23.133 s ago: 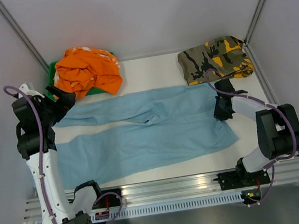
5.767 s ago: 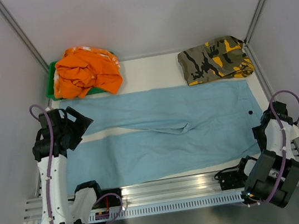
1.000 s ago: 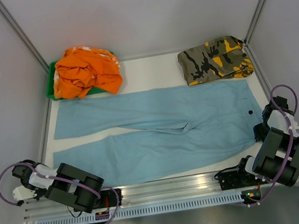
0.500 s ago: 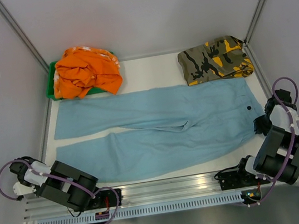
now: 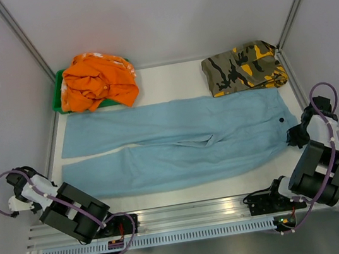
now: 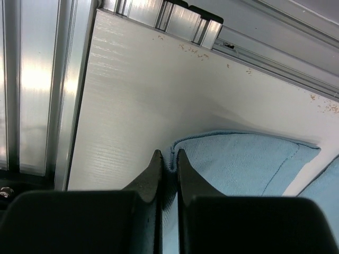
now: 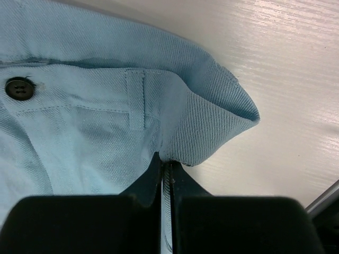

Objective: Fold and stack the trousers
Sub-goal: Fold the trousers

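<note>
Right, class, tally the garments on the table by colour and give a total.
light blue trousers: 1
orange garment: 1
camouflage garment: 1
Total: 3
green edge under the orange garment: unclear what it is, not counted

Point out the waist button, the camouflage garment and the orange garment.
waist button (image 7: 20, 88), right wrist view, its centre.
camouflage garment (image 5: 243, 67), top view, middle of bundle.
orange garment (image 5: 99, 80), top view, middle of heap.
</note>
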### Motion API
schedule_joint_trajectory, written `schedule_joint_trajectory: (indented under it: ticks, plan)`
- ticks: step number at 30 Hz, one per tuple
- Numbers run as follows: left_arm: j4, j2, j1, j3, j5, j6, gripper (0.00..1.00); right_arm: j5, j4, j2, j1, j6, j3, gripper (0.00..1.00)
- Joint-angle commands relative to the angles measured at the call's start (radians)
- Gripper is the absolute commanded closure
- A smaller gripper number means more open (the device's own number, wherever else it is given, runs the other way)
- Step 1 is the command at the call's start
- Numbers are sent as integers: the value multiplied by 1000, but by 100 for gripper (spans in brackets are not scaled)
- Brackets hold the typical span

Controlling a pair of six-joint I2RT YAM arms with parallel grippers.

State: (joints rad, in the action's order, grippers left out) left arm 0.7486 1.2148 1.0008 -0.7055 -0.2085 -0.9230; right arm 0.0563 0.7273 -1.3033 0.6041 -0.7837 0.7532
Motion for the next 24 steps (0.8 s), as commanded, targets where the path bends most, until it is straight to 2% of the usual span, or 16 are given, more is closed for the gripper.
schedule_joint_trajectory:
  ticks: [1,7,13,20,23,24]
  plan:
    - [-6,-9,-1,-84,-32,-25,98,-1,-46,3,-6,3,75,100]
    - [14,12,-8,-152,11,-33,98,-1,-54,1,-30,9,143,100]
    - [8,31,-22,-180,43,-53,98,-33,-113,3,-41,-61,166,100]
    - [-12,57,-77,-247,-25,-37,98,-38,-190,-19,-49,-29,170,100]
    - [-3,100,-129,-314,-60,-36,98,-52,-207,-60,-50,35,227,100]
    - [-2,109,-178,-359,-83,-25,98,-52,-213,-86,-52,56,241,100]
